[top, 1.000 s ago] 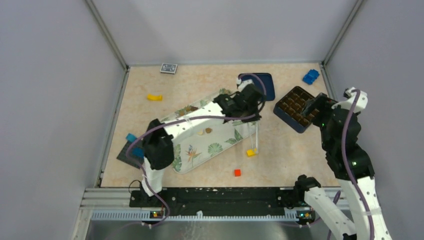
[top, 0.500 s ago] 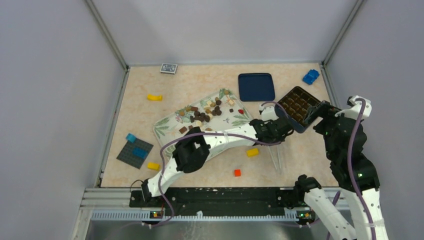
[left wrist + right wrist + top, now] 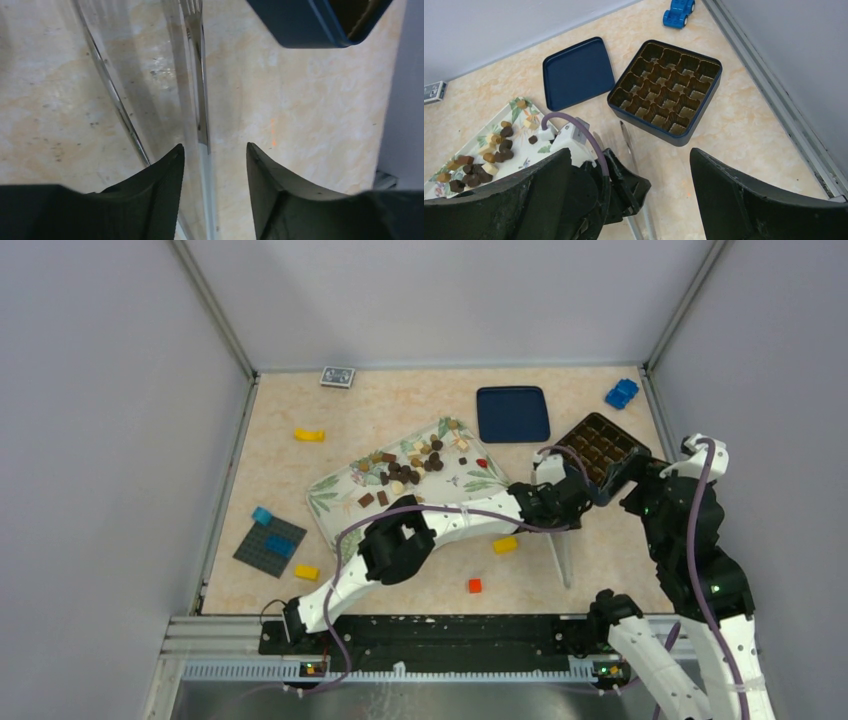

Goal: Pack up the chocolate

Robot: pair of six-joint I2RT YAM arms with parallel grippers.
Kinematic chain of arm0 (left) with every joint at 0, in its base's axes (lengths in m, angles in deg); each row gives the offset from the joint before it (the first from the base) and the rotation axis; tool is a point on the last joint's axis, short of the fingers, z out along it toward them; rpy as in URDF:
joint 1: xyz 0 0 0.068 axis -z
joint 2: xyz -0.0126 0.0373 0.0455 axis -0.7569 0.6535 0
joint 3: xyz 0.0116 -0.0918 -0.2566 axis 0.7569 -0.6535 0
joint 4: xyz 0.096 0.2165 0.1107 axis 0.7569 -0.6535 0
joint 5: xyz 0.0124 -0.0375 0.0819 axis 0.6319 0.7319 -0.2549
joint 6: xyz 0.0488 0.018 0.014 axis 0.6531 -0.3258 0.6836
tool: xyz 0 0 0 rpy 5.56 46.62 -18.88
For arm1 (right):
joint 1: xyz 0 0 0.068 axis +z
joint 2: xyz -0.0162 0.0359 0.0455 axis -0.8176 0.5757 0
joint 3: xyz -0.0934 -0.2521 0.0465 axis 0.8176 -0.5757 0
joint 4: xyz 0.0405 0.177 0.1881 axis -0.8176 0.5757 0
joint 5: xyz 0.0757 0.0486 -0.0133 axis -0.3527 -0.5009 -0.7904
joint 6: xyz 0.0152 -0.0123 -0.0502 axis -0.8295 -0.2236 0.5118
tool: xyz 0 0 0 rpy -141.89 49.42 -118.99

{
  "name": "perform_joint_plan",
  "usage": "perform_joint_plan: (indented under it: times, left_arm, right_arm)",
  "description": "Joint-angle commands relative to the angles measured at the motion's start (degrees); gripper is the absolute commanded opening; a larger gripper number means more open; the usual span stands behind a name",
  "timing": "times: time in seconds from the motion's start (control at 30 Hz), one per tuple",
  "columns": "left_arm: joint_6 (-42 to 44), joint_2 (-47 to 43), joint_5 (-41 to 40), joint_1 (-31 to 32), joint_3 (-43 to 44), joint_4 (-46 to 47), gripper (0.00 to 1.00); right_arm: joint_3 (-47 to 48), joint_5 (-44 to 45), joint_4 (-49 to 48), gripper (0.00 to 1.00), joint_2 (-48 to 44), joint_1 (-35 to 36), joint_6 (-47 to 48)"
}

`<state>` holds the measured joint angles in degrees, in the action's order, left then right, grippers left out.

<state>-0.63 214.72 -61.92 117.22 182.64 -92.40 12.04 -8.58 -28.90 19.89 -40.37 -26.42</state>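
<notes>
- chocolate [image 3: 408, 466]: tiny brown and cream squares and rounds, heaped on the leaf-print tray [image 3: 332, 496];
- left gripper [image 3: 212, 150]: fingers either side of clear plastic tongs [image 3: 200, 100]; it's opening, not squeezing them;
- right gripper [image 3: 630, 152]: spread wide, near the square navy box [image 3: 649, 127] with a gridded brown liner

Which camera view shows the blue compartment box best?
The right wrist view: the box lies whole there, with all its cells seen from above. The top external view shows it small and partly behind the right arm. The left wrist view catches only one corner.
</notes>
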Motion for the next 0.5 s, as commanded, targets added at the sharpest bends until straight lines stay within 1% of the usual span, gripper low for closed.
perform_joint_plan:
  times: [0.0, 0.07, 0.1, 0.13, 0.23, 0.27, 0.3, 0.37, 0.47]
  left_arm:
    - [5.99, -0.62, 3.13, 0.18, 2.99, 5.72, 0.62]
    - [8.12, -1.88, 3.25, 0.17, 2.88, 5.57, 0.67]
    - [9.47, -2.84, 2.88, 0.14, 2.85, 5.44, 0.74]
    - [10.78, -3.92, 2.55, 0.03, 2.75, 5.1, 0.78]
    - [14.25, -9.06, 3.27, -1.06, 0.77, 3.01, 0.85]
    - [14.77, -10.68, 3.54, -1.63, -1.02, 2.59, 0.85]
    - [15.39, -14.1, 3.69, -2.24, -3.74, 2.53, 0.86]
    - [16.07, -19.99, 5.59, -4.25, -10.84, 3.7, 0.86]
    - [15.51, -29.06, 10.99, -9.86, -21.87, 5.28, 0.86]
  right_arm:
    - [0.42, -1.47, 0.86, 0.87, -0.48, 0.16, 0.18]
    - [0.59, -1.37, 1.43, 0.87, -0.45, 0.2, 0.3]
    - [0.69, -1.37, 1.74, 0.87, -0.48, 0.18, 0.38]
    - [0.7, -1.43, 2.05, 0.87, -0.5, 0.12, 0.44]
    - [0.76, -1.28, 3.74, 0.87, -0.39, 0.18, -0.11]
    - [0.6, -1.3, 4.21, 0.87, -0.41, 0.22, -0.35]
    - [0.39, -1.41, 4.71, 0.87, -0.47, 0.13, -0.95]
    - [-0.66, -2.55, 4.65, 0.87, -0.73, 0.19, -2.03]
    - [-2.87, -5.77, 3.28, 0.86, -0.19, 0.13, -3.67]
